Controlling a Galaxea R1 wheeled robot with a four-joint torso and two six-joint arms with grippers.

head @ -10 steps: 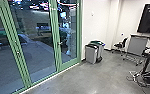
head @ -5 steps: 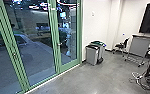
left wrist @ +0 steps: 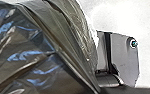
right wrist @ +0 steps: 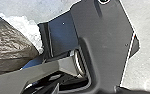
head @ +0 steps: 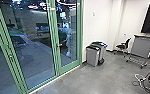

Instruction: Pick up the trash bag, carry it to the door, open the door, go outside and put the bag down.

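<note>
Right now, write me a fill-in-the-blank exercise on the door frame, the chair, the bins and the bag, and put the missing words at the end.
The door frame is coloured ____.
In the head view, the chair stands to the ____ of the bins.
The bins rest on the ____.
Of "smooth" and "creased", the word that fits the bag is ____.

Missing words: green; right; floor; creased.
</note>
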